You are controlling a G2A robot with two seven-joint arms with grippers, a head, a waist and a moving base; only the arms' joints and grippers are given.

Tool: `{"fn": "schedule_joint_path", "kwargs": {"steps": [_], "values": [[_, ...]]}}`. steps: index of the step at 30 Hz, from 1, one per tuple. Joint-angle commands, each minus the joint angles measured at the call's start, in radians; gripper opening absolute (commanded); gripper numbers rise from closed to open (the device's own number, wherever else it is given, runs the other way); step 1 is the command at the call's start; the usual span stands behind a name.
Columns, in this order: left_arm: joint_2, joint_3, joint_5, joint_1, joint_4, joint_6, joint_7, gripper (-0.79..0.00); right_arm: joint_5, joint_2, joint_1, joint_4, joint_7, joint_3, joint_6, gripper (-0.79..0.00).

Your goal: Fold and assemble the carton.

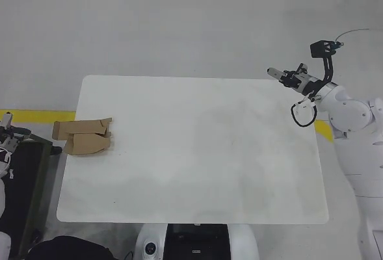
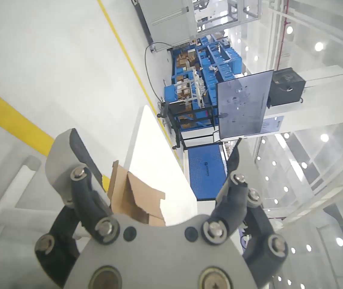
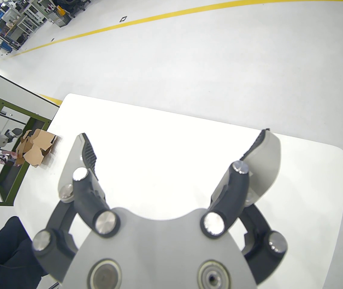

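Only partly folded, the brown carton (image 1: 84,136) lies at the left edge of the white table (image 1: 198,162), one end overhanging it. The left gripper (image 2: 153,145) hangs off that side near the carton, fingers spread wide and empty. The right gripper (image 3: 173,136) sits at the far right corner, likewise wide open and holding nothing.

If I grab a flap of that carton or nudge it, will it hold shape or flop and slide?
Probably floppy: the carton is thin cardboard, half folded with loose flaps, so a gripped flap would likely bend. It looks light and may slide on the smooth table. It overhangs the table's edge, so an outward push could drop it.
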Motion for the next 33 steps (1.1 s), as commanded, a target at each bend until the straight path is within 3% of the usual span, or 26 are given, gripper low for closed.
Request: {"fn": "schedule_joint_path", "kwargs": {"steps": [1,10,15,20,25,28,33], "values": [[-0.010,0.012,0.027,0.003,0.007,0.009,0.016,0.000,0.000,0.000,0.000,0.000,0.000,0.000,0.000,0.000],[-0.053,0.071,0.157,-0.001,0.005,-0.005,0.070,0.000,0.000,0.000,0.000,0.000,0.000,0.000,0.000,0.000],[-0.062,0.099,0.253,-0.008,0.016,-0.057,0.086,0.000,0.000,0.000,0.000,0.000,0.000,0.000,0.000,0.000],[-0.076,0.127,0.360,-0.027,0.021,-0.077,0.200,0.000,0.000,0.000,0.000,0.000,0.000,0.000,0.000,0.000],[-0.094,0.138,0.381,-0.032,0.013,-0.066,0.203,-0.169,0.000,0.000,0.000,0.000,0.000,0.000,0.000,0.000],[-0.101,0.133,0.367,-0.036,0.019,-0.056,0.189,-0.366,0.000,0.000,0.000,0.000,0.000,0.000,0.000,0.000],[-0.108,0.115,0.323,-0.041,0.031,-0.032,0.149,-0.594,0.000,0.000,0.000,0.000,0.000,0.000,0.000,0.000]]}}
